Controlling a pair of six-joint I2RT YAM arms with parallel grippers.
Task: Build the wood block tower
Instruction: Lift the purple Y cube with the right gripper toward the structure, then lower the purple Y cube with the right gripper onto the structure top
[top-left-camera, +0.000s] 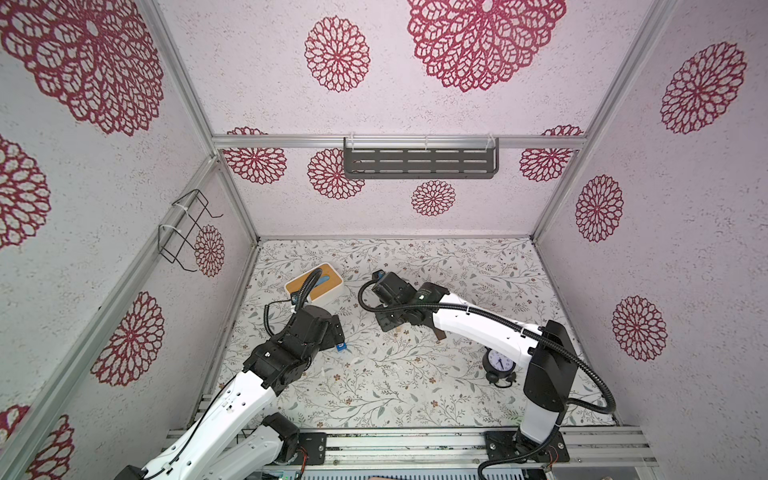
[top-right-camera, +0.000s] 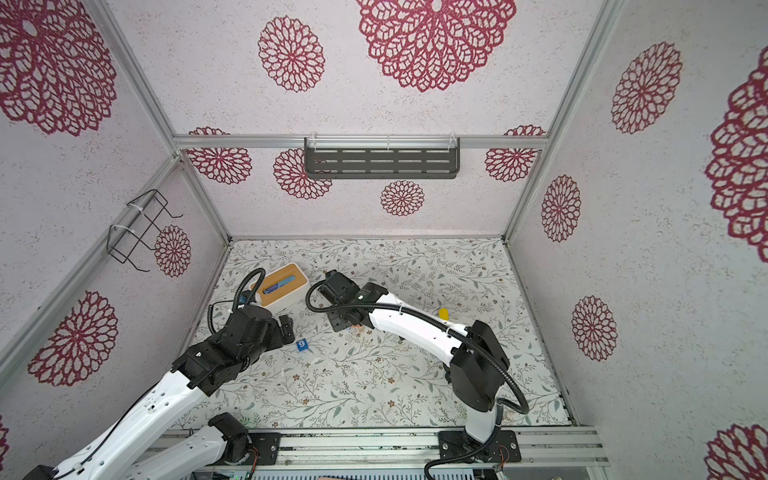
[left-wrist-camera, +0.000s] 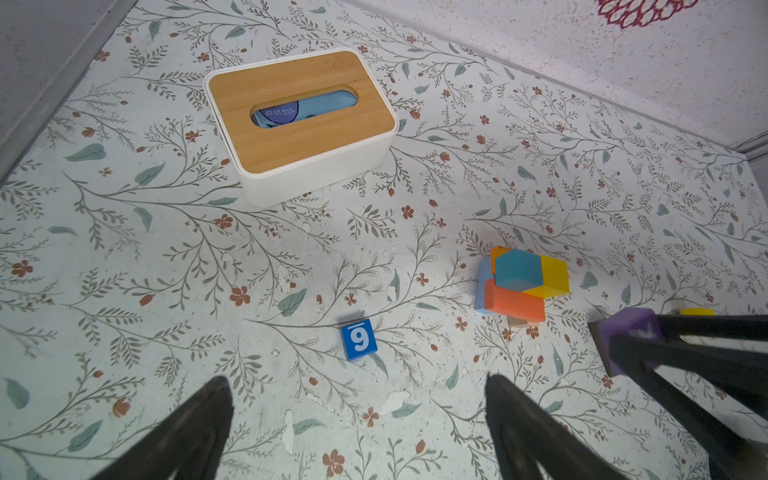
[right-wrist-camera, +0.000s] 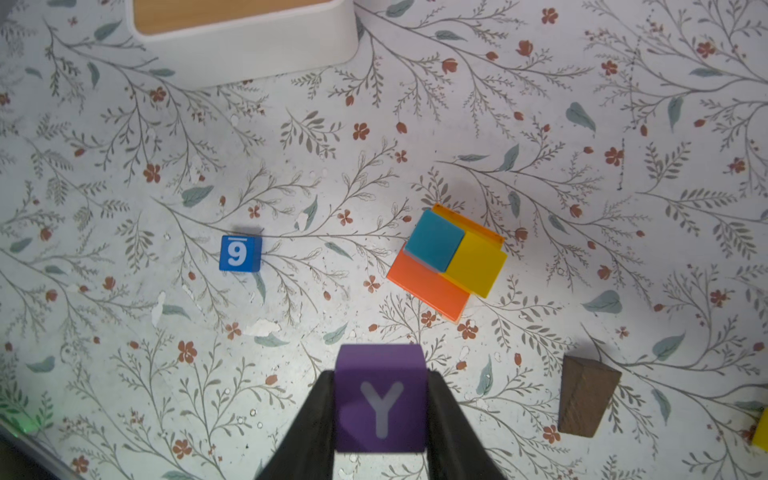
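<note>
Frankly, my right fingers (right-wrist-camera: 316, 415) grip the purple cube (right-wrist-camera: 380, 399), my left fingers (left-wrist-camera: 187, 428) gape empty; an off-centre placement could topple the tower (right-wrist-camera: 449, 257).

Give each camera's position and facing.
Top views: overhead at front, looking down at floral table; left arm, right arm show.
Left wrist: on left arm, facing blue wooden "9" cube; open left pincer shows.
Right wrist: on right arm, facing down; right pincer grips purple "Y" cube.
Shared: both wrists see "9" cube, multicoloured block stack.

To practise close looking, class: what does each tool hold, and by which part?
Right tool grips the Y cube by opposite sides; left tool holds nothing.
</note>
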